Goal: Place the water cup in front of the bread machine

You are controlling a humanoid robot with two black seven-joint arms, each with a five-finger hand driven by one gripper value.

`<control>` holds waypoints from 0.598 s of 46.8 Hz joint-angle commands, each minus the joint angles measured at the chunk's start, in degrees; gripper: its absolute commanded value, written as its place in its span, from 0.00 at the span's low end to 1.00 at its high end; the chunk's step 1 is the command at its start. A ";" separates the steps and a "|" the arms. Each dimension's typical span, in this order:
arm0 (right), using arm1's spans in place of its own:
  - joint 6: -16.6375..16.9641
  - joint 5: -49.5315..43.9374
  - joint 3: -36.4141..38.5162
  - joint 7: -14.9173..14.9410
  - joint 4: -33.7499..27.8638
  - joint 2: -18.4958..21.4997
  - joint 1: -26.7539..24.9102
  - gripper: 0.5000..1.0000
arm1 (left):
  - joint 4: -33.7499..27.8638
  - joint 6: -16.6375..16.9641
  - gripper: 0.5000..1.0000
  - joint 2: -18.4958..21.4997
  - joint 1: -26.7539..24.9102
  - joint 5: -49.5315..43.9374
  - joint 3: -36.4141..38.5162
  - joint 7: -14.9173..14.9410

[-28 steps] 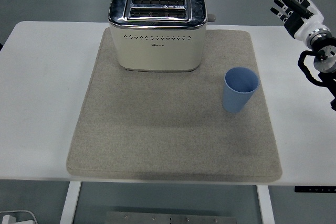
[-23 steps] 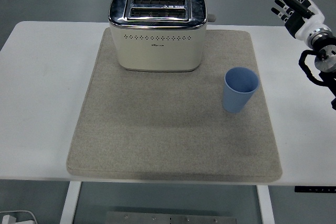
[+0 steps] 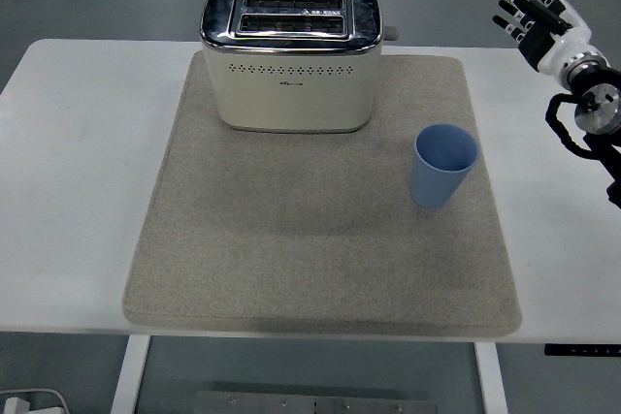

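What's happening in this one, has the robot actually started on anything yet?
Not really. The blue cup stands upright and untouched on the right side of the grey mat, off to the right of the cream toaster rather than in front of it. The right hand is raised at the table's far right edge with its fingers spread, holding nothing and well clear of the cup. The left arm is out of view. The space on the mat in front of the toaster is free.
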 commanded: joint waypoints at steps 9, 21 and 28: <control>-0.22 0.28 0.11 0.03 0.03 0.26 -0.18 0.84 | 0.08 0.00 1.00 0.00 0.00 0.02 0.00 0.00; -0.74 -0.07 -0.33 0.21 -0.06 0.44 -0.71 0.84 | -0.01 0.00 1.00 0.00 0.00 0.02 0.00 0.00; -4.34 0.45 0.81 0.38 -0.06 1.49 -0.80 0.84 | -0.01 0.00 1.00 0.00 0.00 0.02 0.00 0.00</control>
